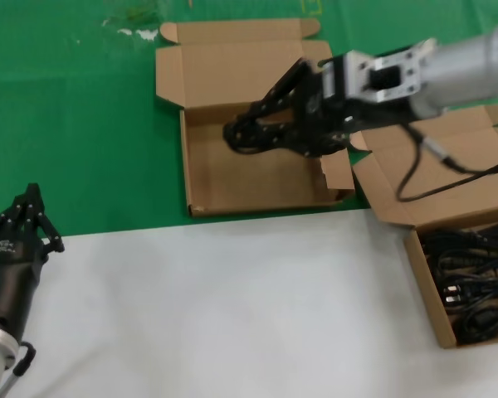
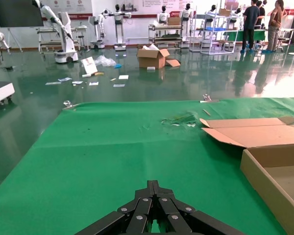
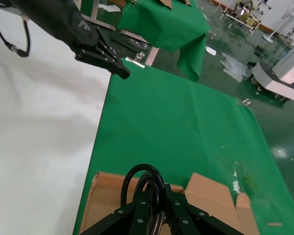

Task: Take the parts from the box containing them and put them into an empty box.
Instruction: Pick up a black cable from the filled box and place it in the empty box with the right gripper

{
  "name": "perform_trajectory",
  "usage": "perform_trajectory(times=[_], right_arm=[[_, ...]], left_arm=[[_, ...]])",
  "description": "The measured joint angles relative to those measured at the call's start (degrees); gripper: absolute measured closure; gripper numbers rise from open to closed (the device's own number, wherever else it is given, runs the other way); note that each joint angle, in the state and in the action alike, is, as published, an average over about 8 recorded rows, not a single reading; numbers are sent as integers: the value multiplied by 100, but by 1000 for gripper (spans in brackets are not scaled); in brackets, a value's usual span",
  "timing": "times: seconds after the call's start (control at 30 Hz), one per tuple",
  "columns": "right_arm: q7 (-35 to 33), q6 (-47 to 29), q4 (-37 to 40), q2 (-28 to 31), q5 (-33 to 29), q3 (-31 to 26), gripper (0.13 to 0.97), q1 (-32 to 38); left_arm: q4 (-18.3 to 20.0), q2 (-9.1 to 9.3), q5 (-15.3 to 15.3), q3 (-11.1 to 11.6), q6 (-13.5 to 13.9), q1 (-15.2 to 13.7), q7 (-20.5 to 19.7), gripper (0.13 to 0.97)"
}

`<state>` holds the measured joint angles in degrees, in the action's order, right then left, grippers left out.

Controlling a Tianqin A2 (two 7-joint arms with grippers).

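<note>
My right gripper [image 1: 232, 131] is shut on a black cable bundle [image 1: 274, 137] and holds it over the back of the empty box [image 1: 257, 186], a shallow cardboard box with its lid [image 1: 232, 70] folded back. In the right wrist view the cable's loop [image 3: 142, 177] sticks out between the shut fingers [image 3: 155, 191], above the box [image 3: 103, 196]. The box containing the parts [image 1: 423, 290] stands at the right edge with several black cables [image 1: 473, 282] in it. My left gripper [image 1: 29, 203] is parked at the lower left, shut and empty.
The boxes lie where a green cloth [image 1: 83, 124] meets the white table top [image 1: 216, 307]. The full box's open lid [image 1: 448, 178] leans next to the empty box's right wall. The left wrist view shows the empty box's corner [image 2: 274, 171] far to one side.
</note>
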<state>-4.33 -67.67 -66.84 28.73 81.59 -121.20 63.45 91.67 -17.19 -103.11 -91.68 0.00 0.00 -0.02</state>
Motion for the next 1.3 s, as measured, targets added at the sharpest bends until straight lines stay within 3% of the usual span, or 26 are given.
perform_trajectory(times=[0.47, 0.77, 0.97, 1.3], right_arm=[[-1044, 597, 1633, -925, -62, -209, 923, 47], [-1444, 752, 2075, -1105, 23, -155, 875, 51], [-1296, 757, 1728, -958, 123, -63, 853, -129], [-249, 907, -48, -252, 488, 357, 702, -966]], left_arm=[[0, 0, 0, 0, 0, 0, 0, 957], [0, 0, 0, 0, 0, 0, 0, 957], [0, 0, 0, 0, 0, 0, 0, 957], [0, 0, 0, 0, 0, 0, 0, 957]])
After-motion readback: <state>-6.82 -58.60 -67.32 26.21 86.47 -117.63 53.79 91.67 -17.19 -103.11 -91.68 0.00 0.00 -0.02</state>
